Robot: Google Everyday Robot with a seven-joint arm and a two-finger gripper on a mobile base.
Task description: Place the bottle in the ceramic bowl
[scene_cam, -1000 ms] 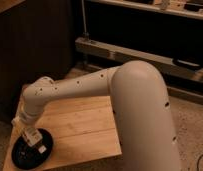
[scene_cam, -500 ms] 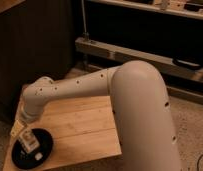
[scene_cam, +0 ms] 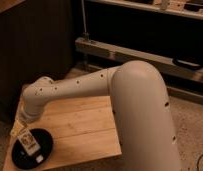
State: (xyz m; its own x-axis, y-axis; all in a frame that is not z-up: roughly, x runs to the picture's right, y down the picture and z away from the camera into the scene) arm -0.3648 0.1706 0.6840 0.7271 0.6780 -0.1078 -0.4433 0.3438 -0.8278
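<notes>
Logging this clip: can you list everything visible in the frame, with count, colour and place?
bottle: one, whitish with a yellowish label, within the ceramic bowl's outline, right under the gripper
ceramic bowl: one, glossy black, front left corner of the table
table: one, light wood planks, centre left
metal rail: one, grey, running behind the table
cabinet: one, dark brown, behind the table on the left
floor: speckled grey, at right
arm: one, white, reaching from the right foreground across the table
gripper: one, at the arm's end, just above the ceramic bowl
</notes>
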